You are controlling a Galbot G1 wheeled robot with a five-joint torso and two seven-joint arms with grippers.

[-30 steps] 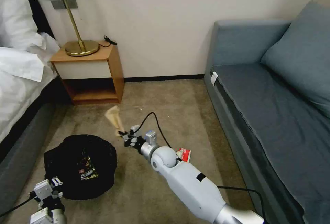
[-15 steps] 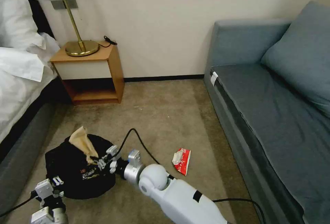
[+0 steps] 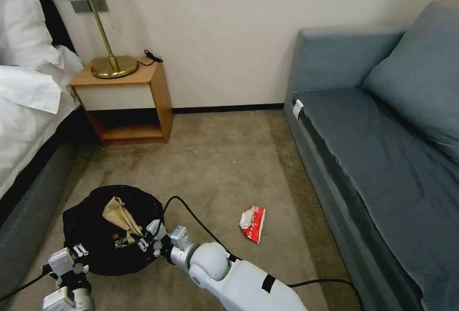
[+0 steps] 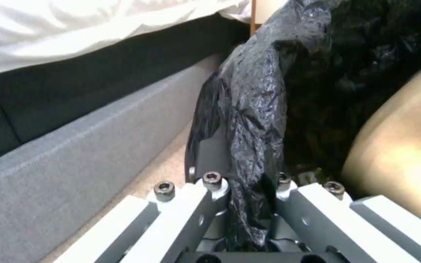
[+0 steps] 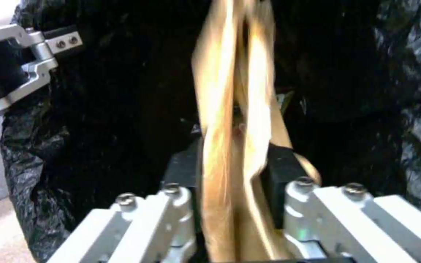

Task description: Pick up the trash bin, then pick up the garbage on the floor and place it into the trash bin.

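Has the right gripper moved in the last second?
Yes. The right gripper, now opening on the tan scrap, has swung left and nearer, away from the red wrapper, over the trash bin.

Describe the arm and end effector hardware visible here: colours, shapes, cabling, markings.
The right arm is smooth white with a rounded ball-like joint, a silver wrist collar and a black patch. A black cable loops off its wrist. The right end effector and left end effector have silver-white linkage bars, hex screws and black pads.

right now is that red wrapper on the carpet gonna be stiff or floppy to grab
Probably floppy: the red wrapper looks creased and lies nearly flat on the carpet. Likely light, so it may slide when nudged. Unlikely to roll, given its flat shape.
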